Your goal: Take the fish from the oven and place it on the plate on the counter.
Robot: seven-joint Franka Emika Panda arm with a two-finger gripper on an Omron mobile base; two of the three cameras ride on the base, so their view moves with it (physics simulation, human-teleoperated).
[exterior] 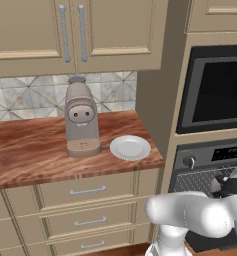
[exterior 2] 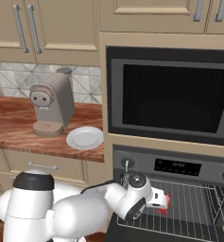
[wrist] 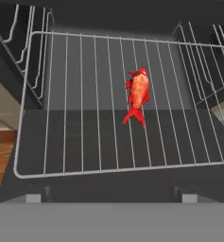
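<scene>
The fish (wrist: 138,96), small and red-orange, lies on the wire rack (wrist: 66,118) of the open oven (exterior 2: 177,167). It rests a little right of the rack's middle, its tail pointing toward me. My gripper (wrist: 111,197) hovers in front of the rack's near edge, open, with nothing between its fingers. From the right base view, my hand reaches into the oven and a bit of the fish (exterior 2: 162,212) shows just past it. The white plate (exterior: 130,147) sits bare on the wood-grain counter (exterior: 30,150) near its right end, left of the oven.
A grey coffee machine (exterior: 81,120) stands just left of the plate. A black glass-fronted appliance (exterior 2: 170,97) is built in above the oven. Rack guides (wrist: 19,52) line the oven's side walls. Beige drawers (exterior: 87,191) sit under the counter.
</scene>
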